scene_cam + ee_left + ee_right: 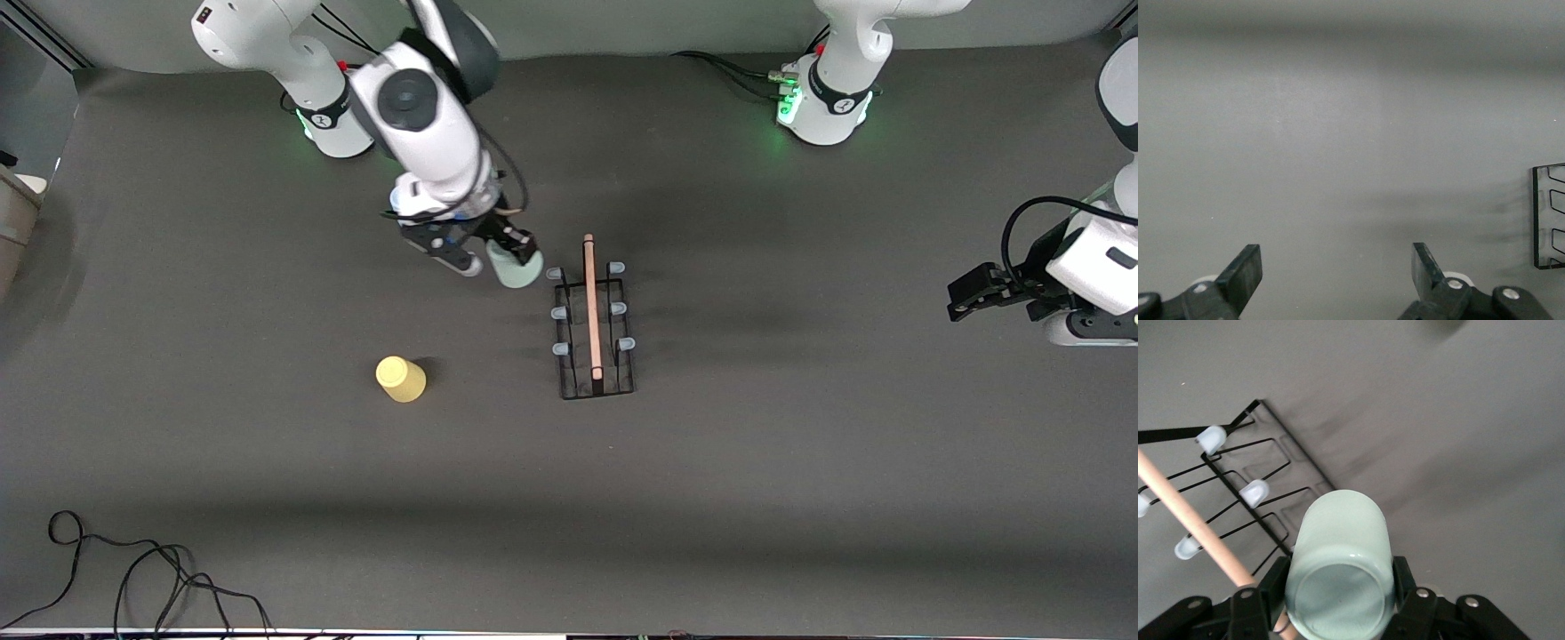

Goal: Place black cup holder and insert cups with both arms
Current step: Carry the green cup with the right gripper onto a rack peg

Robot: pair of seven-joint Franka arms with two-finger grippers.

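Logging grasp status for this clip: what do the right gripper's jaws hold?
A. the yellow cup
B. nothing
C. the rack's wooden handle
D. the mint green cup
D: the right gripper has its jaws shut on the mint green cup beside the black cup holder, while the yellow cup sits alone on the table.

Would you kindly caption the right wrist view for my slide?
Right gripper holds a mint cup beside the black cup rack.
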